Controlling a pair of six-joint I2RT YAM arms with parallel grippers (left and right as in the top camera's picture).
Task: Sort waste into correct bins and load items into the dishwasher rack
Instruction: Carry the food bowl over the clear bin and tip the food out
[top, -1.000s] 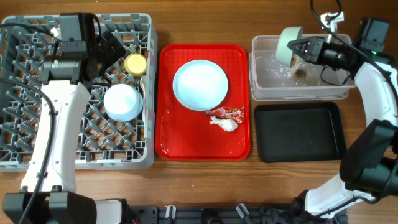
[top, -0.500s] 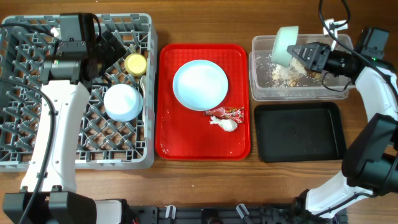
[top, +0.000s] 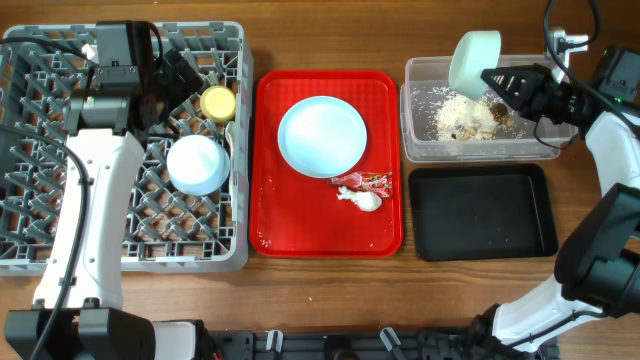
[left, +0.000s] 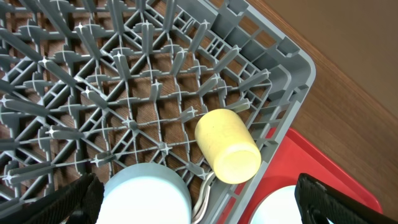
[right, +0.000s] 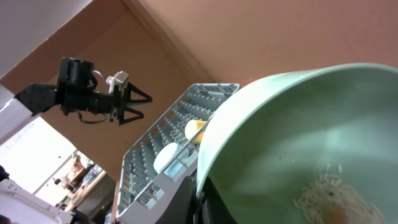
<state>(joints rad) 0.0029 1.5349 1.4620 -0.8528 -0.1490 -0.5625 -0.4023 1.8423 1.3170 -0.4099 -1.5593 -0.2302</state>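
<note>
The pale green bowl (top: 474, 60) is held by its rim in the right gripper (top: 492, 78) and is tipped on edge over the far left part of the clear tub (top: 415, 150). Rice scraps (top: 458, 112) are heaped in the tub below it, and a few grains are seen clinging inside the bowl. The left gripper (left: 202, 202) is spread wide above the rack (left: 292, 68), with the yellow cup (left: 228, 146) standing upside down just beyond it. In the right wrist view the right gripper's fingers are seen at the bottom, pinching the bowl's rim.
</note>
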